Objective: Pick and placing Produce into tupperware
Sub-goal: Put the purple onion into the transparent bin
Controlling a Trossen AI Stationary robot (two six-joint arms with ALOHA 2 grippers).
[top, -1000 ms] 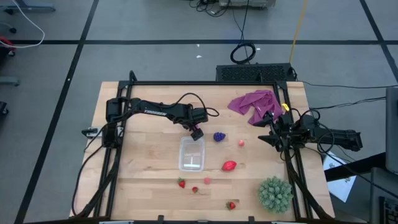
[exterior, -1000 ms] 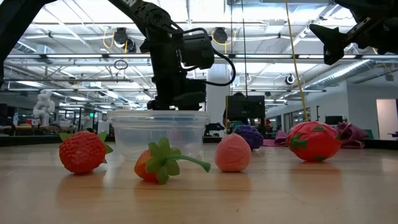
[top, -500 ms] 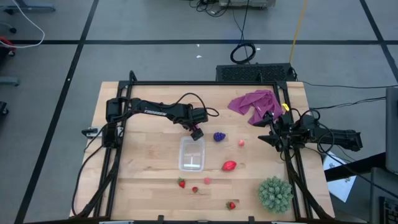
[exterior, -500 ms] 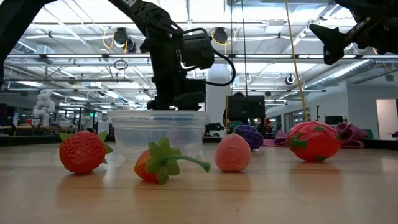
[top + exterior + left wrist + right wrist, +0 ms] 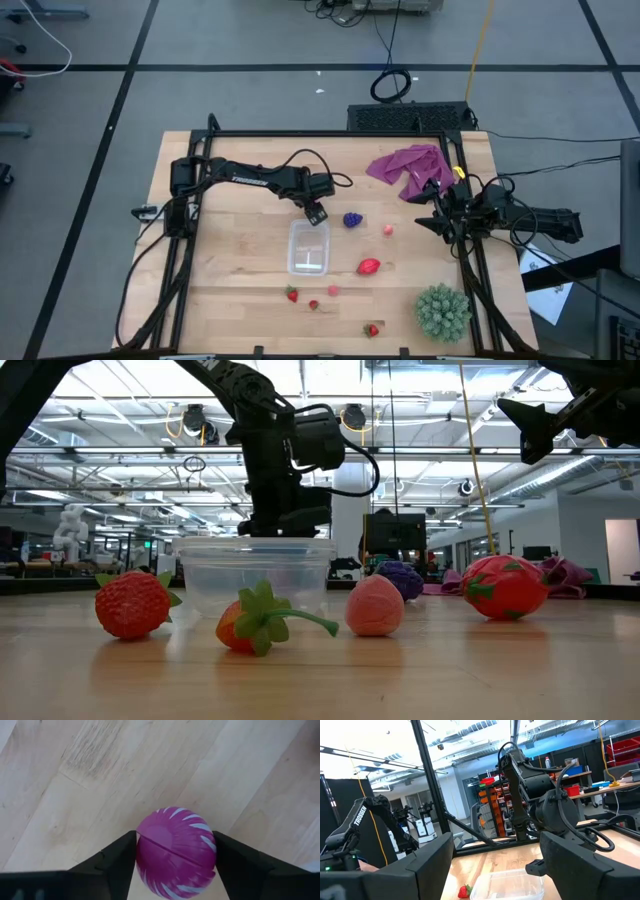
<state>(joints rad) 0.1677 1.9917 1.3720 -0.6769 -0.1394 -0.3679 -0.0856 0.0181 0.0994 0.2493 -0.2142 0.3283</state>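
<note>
- Broadly, the table (image 5: pixel 230 300) is a light wood top inside a black frame.
- Left arm (image 5: pixel 250 177) reaches from the left edge toward the centre; right arm (image 5: pixel 540 220) waits at the right edge, off the work area.
- Cloth (image 5: pixel 408 168), purple-pink, lies crumpled at the far right of the table.
- Plant (image 5: pixel 442 310), green and spiky, sits at the near right corner.
- Tub (image 5: pixel 308 247) stands clear and empty near the centre, just nearer than the left gripper.
- Left gripper (image 5: pixel 175 855) is low at the tub's far rim; its fingers (image 5: pixel 117 857) press both sides of the ball (image 5: pixel 175 851), a purple-pink round piece with white streaks, down by the wood.
- Right gripper (image 5: pixel 495 865) holds nothing, fingers spread wide.
- Red piece (image 5: pixel 369 266) lies right of the tub.
- Grapes (image 5: pixel 352 219) lie just right of the left gripper.
- Strawberries (image 5: pixel 292 294) are scattered along the near side, apart from each other.
</note>
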